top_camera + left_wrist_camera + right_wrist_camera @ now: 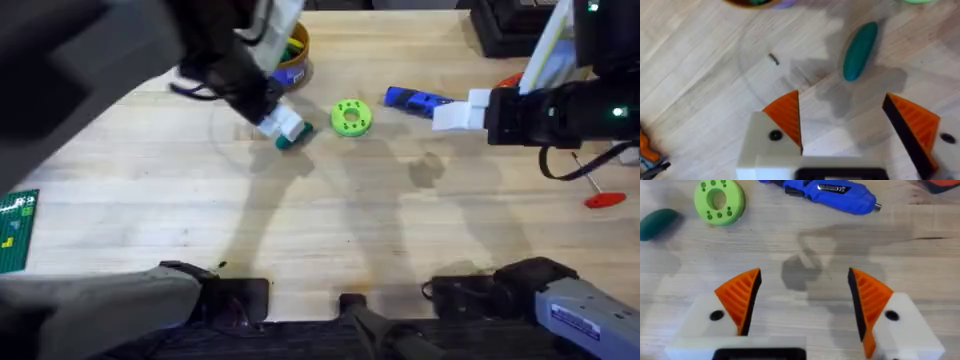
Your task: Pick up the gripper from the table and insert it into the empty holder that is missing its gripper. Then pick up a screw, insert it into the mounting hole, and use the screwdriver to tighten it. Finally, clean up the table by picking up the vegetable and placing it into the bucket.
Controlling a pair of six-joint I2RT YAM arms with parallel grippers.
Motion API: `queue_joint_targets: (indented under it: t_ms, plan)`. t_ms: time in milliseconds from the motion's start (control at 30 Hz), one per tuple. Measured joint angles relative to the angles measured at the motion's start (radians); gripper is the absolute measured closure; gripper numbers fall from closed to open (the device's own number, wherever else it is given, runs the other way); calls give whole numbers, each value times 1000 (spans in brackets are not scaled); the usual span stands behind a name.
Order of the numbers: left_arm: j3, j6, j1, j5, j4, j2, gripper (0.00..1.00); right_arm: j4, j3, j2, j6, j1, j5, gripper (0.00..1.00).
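Left end effector (842,125) wide above vegetable (860,50); right end effector (802,302) wide near screwdriver (825,194)

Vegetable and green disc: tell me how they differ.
The vegetable is dark green; the green disc is bright lime. The vegetable is a smooth, solid oval; the disc is round, with a centre hole and small holes around it. Both lie loose on the table, near each other.

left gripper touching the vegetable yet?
Apart. In the left wrist view bare table shows between the open left gripper and the vegetable, which lies beyond the orange pads.
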Motion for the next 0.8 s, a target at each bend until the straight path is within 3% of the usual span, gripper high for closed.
queue_joint_targets:
  t_ms: [167, 367, 800]
  plan:
    - [84, 22, -51, -6, 6, 187, 15, 0, 0, 0, 0, 0, 0, 26]
    - [96, 29, -76, 0, 30, 326, 7, -1, 0, 0, 0, 0, 0, 26]
    - [97, 32, -75, 81, 38, 408, 29, 0, 0, 0, 0, 0, 0, 26]
